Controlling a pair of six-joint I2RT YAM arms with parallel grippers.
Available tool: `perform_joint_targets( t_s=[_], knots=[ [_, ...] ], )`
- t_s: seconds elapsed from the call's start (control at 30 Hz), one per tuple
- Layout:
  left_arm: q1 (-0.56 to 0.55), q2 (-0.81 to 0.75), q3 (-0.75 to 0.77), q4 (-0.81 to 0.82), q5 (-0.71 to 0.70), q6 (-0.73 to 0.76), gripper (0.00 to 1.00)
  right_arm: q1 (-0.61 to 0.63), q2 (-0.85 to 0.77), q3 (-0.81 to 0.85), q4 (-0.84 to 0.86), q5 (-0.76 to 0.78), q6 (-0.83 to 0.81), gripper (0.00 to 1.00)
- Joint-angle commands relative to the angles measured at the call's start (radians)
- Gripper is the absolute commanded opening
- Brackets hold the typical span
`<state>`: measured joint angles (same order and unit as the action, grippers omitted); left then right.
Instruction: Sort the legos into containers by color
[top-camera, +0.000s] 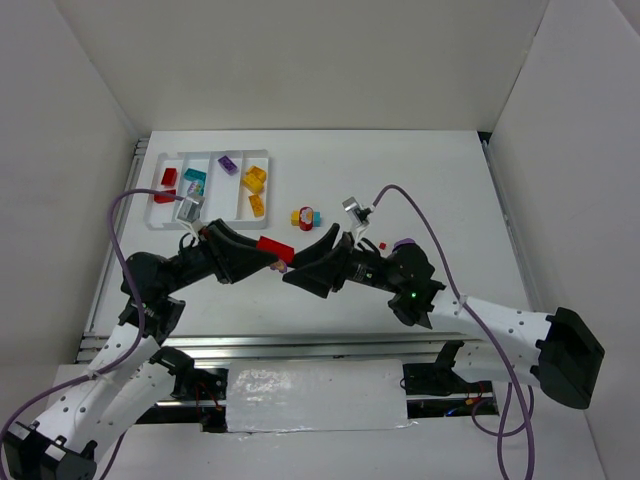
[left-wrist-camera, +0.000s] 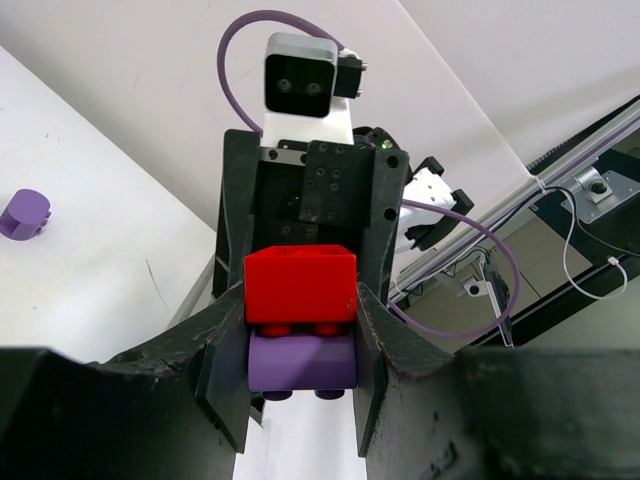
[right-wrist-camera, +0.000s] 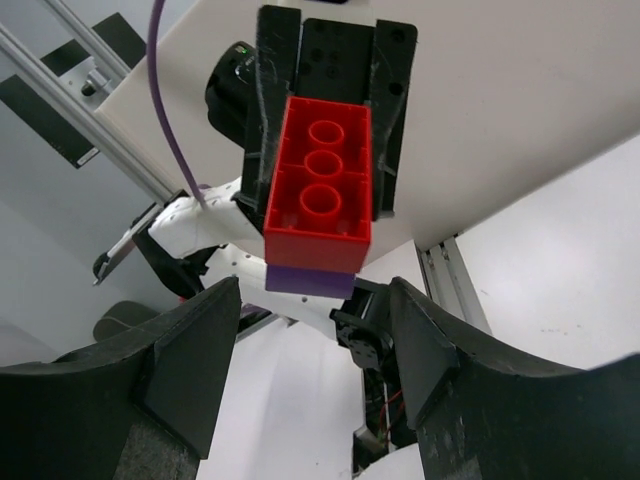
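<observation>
My left gripper (top-camera: 266, 252) is shut on a stack of a red brick (top-camera: 273, 246) and a purple brick, held above the table. In the left wrist view the red brick (left-wrist-camera: 300, 285) sits on the purple one (left-wrist-camera: 303, 362) between my fingers (left-wrist-camera: 222, 350). My right gripper (top-camera: 304, 263) is open and faces the stack end-on, close in front of it. In the right wrist view the red brick (right-wrist-camera: 320, 180) and purple brick (right-wrist-camera: 310, 280) lie just beyond my open fingers (right-wrist-camera: 190, 350). The white tray (top-camera: 212, 212) at the far left holds red (top-camera: 168, 178), teal (top-camera: 194, 181), purple (top-camera: 228, 164) and yellow (top-camera: 254, 178) bricks.
A multicoloured brick cluster (top-camera: 305, 217) lies on the table right of the tray. A small red piece (top-camera: 383, 244) and a purple brick (top-camera: 404, 243) lie beside the right arm; the purple brick also shows in the left wrist view (left-wrist-camera: 24, 212). White walls enclose the table.
</observation>
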<state>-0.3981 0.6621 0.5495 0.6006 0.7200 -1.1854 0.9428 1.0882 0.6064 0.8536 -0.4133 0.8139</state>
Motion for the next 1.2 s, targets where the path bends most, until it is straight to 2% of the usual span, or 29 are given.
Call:
perform_joint_targets(
  t_s=[0.0, 0.17, 0.23, 0.47, 0.53, 0.57, 0.63, 0.67, 0.7, 0.73, 0.83, 0.87, 1.03, 1.17],
  knots=[
    [-0.007, -0.013, 0.007, 0.054, -0.011, -0.005, 0.0, 0.013, 0.01, 0.059, 0.079, 0.015, -0.007, 0.68],
    [-0.007, -0.01, 0.004, 0.059, -0.008, -0.01, 0.0, 0.017, 0.018, 0.075, 0.061, 0.028, -0.012, 0.64],
    [-0.007, -0.009, 0.007, 0.064, -0.005, -0.013, 0.0, 0.019, 0.027, 0.079, 0.067, 0.031, -0.007, 0.59],
    [-0.005, -0.009, 0.004, 0.07, 0.001, -0.016, 0.0, 0.021, 0.056, 0.101, 0.075, 0.033, 0.002, 0.5],
    [-0.007, -0.012, 0.003, 0.062, 0.001, -0.011, 0.0, 0.024, 0.062, 0.112, 0.064, 0.037, 0.002, 0.31],
    [-0.005, -0.012, 0.003, 0.059, 0.002, -0.008, 0.0, 0.025, 0.065, 0.116, 0.052, 0.039, -0.001, 0.18],
    [-0.007, -0.015, 0.006, 0.028, -0.004, 0.003, 0.02, 0.025, 0.065, 0.118, 0.035, 0.034, -0.012, 0.03],
    [-0.005, -0.019, 0.019, 0.007, -0.013, 0.022, 0.08, 0.025, 0.064, 0.112, 0.035, 0.028, -0.018, 0.0],
    [-0.007, -0.022, 0.027, -0.014, -0.016, 0.035, 0.19, 0.025, 0.061, 0.107, 0.035, 0.013, -0.041, 0.0],
    [-0.007, -0.027, 0.035, -0.065, -0.024, 0.047, 0.48, 0.025, 0.058, 0.101, 0.019, 0.014, -0.053, 0.0],
    [-0.007, -0.045, 0.075, -0.146, -0.051, 0.105, 0.89, 0.024, 0.039, 0.082, -0.007, -0.005, -0.099, 0.0],
    [-0.007, -0.051, 0.098, -0.203, -0.065, 0.14, 0.99, 0.024, 0.036, 0.085, -0.033, -0.021, -0.116, 0.0],
    [-0.007, -0.044, 0.233, -0.421, -0.062, 0.3, 1.0, 0.004, 0.013, 0.105, -0.165, -0.166, -0.235, 0.0],
    [-0.007, 0.034, 0.374, -0.591, 0.048, 0.501, 1.0, -0.029, -0.011, 0.139, -0.272, -0.343, -0.32, 0.0]
  ],
)
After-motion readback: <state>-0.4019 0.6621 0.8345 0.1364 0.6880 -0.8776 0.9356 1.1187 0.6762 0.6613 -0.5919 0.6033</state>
